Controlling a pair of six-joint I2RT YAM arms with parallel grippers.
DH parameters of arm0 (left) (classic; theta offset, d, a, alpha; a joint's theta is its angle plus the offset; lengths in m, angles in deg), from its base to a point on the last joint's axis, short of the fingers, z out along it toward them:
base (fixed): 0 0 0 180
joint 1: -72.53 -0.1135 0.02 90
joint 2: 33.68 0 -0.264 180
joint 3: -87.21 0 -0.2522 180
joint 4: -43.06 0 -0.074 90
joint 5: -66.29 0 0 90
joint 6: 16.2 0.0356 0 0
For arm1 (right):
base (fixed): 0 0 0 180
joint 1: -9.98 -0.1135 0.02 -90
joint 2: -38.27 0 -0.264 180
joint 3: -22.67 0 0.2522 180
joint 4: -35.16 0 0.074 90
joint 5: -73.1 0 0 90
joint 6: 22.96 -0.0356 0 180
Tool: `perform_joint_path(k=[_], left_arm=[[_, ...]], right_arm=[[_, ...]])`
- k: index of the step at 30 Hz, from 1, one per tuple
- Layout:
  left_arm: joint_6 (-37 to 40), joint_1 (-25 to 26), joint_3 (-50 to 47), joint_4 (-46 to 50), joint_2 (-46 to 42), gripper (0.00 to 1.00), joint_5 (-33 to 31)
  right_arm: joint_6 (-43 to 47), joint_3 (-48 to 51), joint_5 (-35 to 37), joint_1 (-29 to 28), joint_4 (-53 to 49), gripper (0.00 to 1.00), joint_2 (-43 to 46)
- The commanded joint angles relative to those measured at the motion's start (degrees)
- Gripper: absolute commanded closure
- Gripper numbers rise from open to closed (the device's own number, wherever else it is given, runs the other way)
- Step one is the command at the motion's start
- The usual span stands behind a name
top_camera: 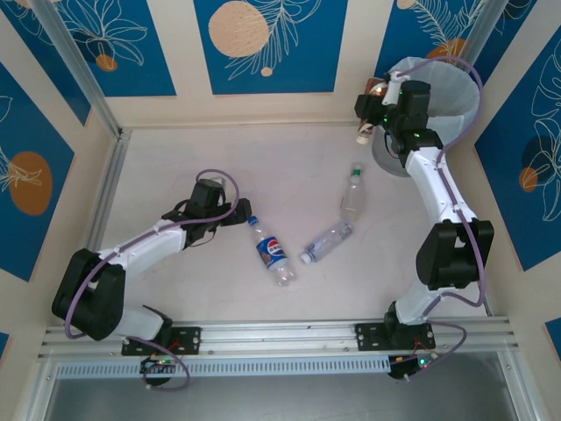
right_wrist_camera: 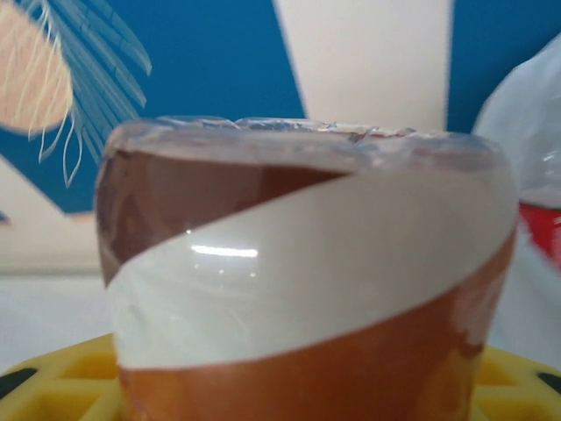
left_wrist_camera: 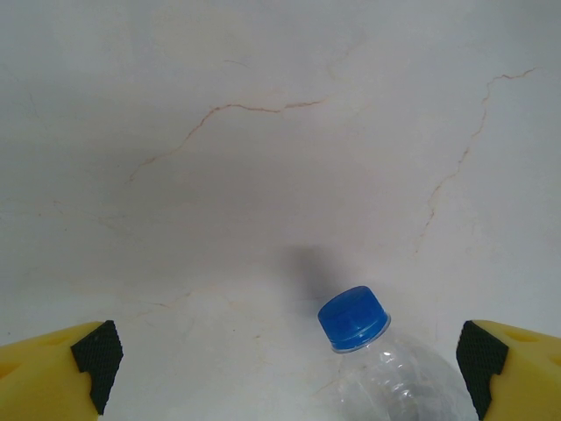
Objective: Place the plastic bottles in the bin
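Blue-capped bottle (left_wrist_camera: 379, 361), body beyond bottom edge

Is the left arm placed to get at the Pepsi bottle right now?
Likely yes. The left tool is open, the blue cap of the Pepsi bottle lies between its tips, and nothing stands in the way.

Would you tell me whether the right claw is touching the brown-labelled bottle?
Touching. The right wrist view shows the brown-labelled bottle seated directly against the yellow fingers of the right claw, with no gap between them.
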Motion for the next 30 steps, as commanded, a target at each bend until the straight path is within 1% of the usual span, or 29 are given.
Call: perform_joint_path(k=[1,5,8,13,15,18,20,25,28,30], left_arm=[[-0.6,-0.3,0.5,1.5,0.5,0.01,-0.2],[-0.6,-0.3,0.9,1.6,0.8,0.01,0.1],[-0.8,-0.2,1.3,1.6,1.1,0.01,0.4],[-1.0,-0.2,1.7,1.6,1.7,0.01,0.9],[-1.2,-0.2,2.1,1.4,2.2,0.01,1.1],[-1.7,-0.2,2.6,0.9,3.0,0.01,2.1],[-2.0,-0.1,2.6,0.3,3.3,0.01,2.7],[-2.3,0.1,2.2,0.2,3.2,0.01,2.7],[-2.3,0.2,1.8,0.4,3.2,0.01,2.5],[-2.3,0.2,1.7,0.4,3.2,0.01,2.4]], right_arm=[[-9.3,2.5,1.5,2.0,10.7,0.61,2.5],[-14.7,4.1,3.8,5.0,16.6,0.61,2.8],[-16.9,3.8,4.8,6.9,18.1,0.61,2.1],[-23.2,3.1,3.7,10.1,18.8,0.61,1.5],[-25.9,3.6,5.3,11.0,20.0,0.61,1.4],[-30.5,5.5,10.2,11.9,23.3,0.61,1.2],[-33.2,6.2,11.7,12.6,25.4,0.62,0.5],[-37.7,4.4,13.2,14.3,25.4,0.63,-2.2],[-41.7,3.5,15.8,15.2,25.5,0.63,-4.0],[-42.0,2.7,18.2,15.4,25.8,0.63,-5.3]])
